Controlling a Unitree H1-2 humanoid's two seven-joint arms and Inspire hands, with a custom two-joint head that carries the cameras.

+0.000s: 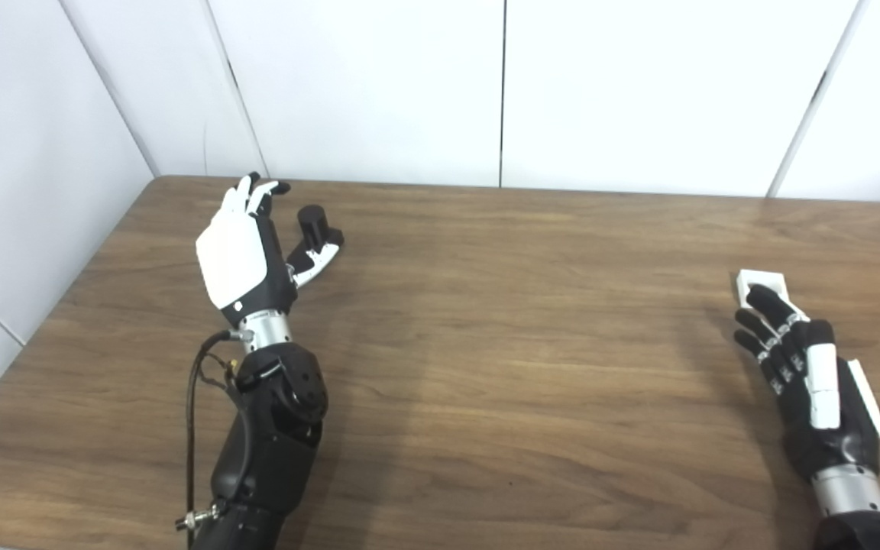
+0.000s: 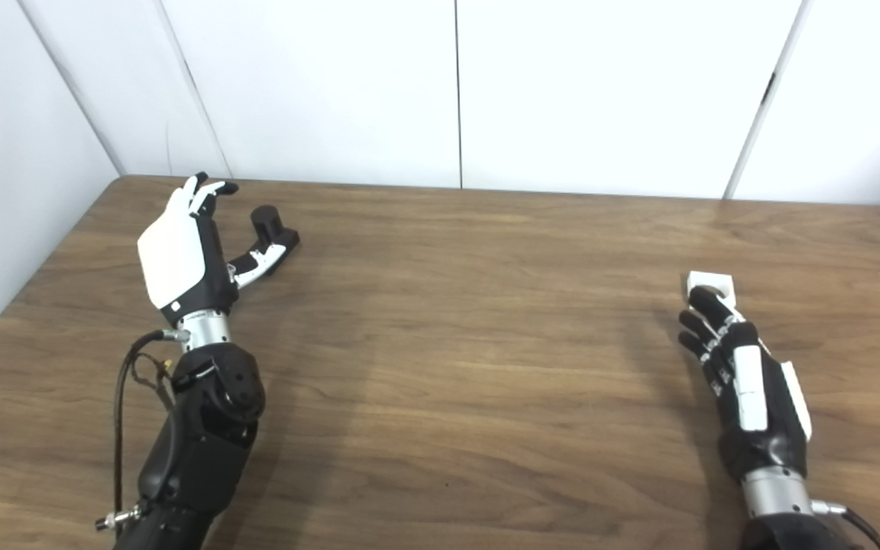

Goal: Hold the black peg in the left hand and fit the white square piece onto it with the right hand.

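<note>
The black peg (image 1: pixel 312 225) stands upright on the wooden table (image 1: pixel 486 321) at the back left. My left hand (image 1: pixel 245 248) is open beside it, palm toward the peg, thumb (image 1: pixel 318 256) reaching just below it; the fingers are spread and not closed on the peg. The white square piece (image 1: pixel 762 284) lies on the table at the right. My right hand (image 1: pixel 807 367) is open just in front of it, its fingertips (image 1: pixel 762 296) over the piece's near edge. Whether they touch it is unclear.
White wall panels (image 1: pixel 501 84) stand right behind the table's far edge. The table's left edge (image 1: pixel 50 321) runs well to the left of my left arm. A black cable (image 1: pixel 194 412) loops off the left forearm.
</note>
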